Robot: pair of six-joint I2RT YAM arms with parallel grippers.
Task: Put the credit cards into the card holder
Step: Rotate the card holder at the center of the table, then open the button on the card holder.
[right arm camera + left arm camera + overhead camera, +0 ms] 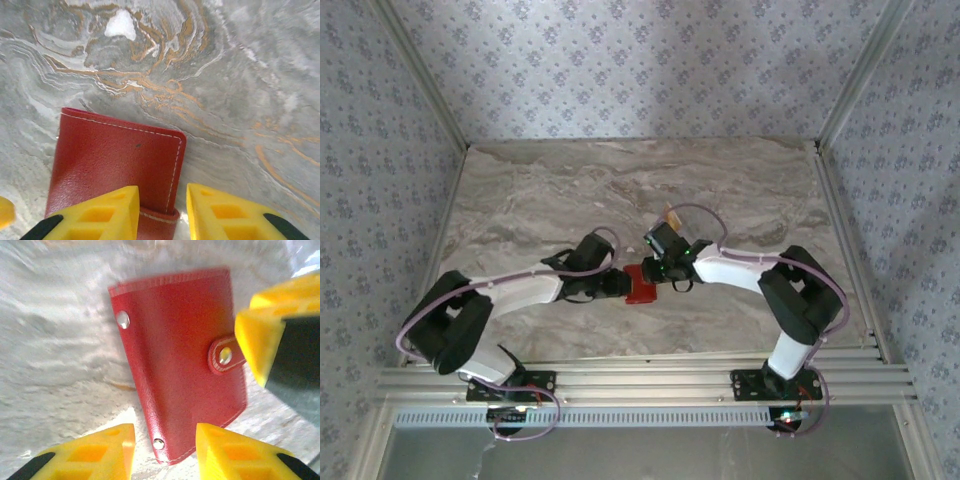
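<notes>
1. Top external view: the card holder (pixel 642 291) lies flat on the marble table (pixel 570 180), near the front middle. It is between the left gripper (pixel 624 285) and the right gripper (pixel 663 280).
2. From the left wrist camera the holder is red grained leather with a stitched border, roughly square.
3. It has two metal studs on one edge and a strap (pixel 225 356) with a snap button on the opposite edge.
4. The holder is folded shut, so what is inside I cannot tell.
5. The left arm (pixel 510 290) lies low and reaches to the right. Its jaws stand apart, with one corner of the holder between the yellow fingers (pixel 107 450). A bit of table shows beside one finger, so nothing is clamped.
6. The right arm (pixel 790 290) bends at the elbow and reaches to the left. Its fingers (pixel 107 212) are apart on both sides of the strap, not pinching it.
</notes>
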